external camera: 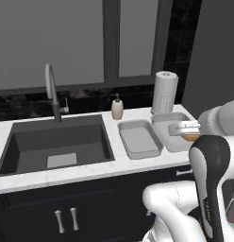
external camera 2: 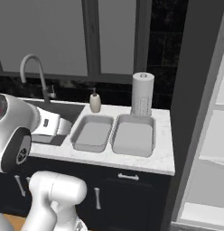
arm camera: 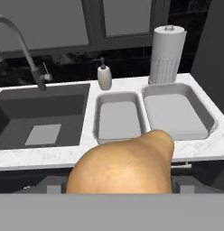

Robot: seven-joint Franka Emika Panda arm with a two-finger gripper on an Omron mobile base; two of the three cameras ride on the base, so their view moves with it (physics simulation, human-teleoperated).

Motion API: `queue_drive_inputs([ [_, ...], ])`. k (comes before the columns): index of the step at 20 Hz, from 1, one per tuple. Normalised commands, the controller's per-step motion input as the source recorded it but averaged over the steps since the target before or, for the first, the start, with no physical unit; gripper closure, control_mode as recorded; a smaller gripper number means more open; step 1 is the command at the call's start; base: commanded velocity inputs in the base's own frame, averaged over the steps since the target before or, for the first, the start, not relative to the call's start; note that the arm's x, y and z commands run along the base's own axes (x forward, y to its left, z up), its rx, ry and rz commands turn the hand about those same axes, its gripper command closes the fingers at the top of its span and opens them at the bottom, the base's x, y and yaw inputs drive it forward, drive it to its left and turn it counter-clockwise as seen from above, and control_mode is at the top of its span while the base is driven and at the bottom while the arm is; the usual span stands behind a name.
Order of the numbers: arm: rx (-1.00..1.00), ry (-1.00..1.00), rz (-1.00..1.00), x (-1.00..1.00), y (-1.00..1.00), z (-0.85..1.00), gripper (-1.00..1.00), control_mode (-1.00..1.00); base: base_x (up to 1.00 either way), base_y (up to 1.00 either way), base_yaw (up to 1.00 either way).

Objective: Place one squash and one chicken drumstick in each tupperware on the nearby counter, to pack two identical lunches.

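A tan squash (arm camera: 125,164) looms close at the bottom of the hand view, hiding the fingertips. My gripper (external camera: 187,132) is shut on it, held in the air in front of the counter (external camera: 90,171); a sliver of the squash (external camera: 190,137) shows under the hand. Two light-grey tupperware stand side by side on the counter right of the sink: the left one (arm camera: 119,118) (external camera: 139,138) and the right one (arm camera: 177,113) (external camera 2: 133,136). Both hold nothing. The chicken drumstick is out of view.
A dark sink basin (external camera: 55,142) with a curved faucet (external camera: 52,92) lies left of the trays. A soap bottle (external camera: 117,108) and a paper towel roll (external camera: 164,92) stand behind them. A tall grey panel and pale fridge shelves (external camera 2: 213,135) rise at the right.
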Motion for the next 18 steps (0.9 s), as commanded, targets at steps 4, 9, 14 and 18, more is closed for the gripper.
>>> queue_drive_inputs([
  [4, 0.00, 0.00, 0.00, 0.00, 0.00, 0.00, 1.00, 1.00, 0.59, 0.59, 0.03],
  [9, -0.01, 0.09, 0.00, 0.61, 0.06, -0.39, 1.00, -1.00, 0.00, 0.00, 0.00],
  [14, 0.00, 0.04, 0.00, 0.85, -0.26, -0.67, 1.00, -1.00, 0.00, 0.00, 0.00],
  [18, 0.00, 0.00, 0.00, 0.88, 0.00, -0.67, 1.00, -1.00, 0.00, 0.00, 0.00],
])
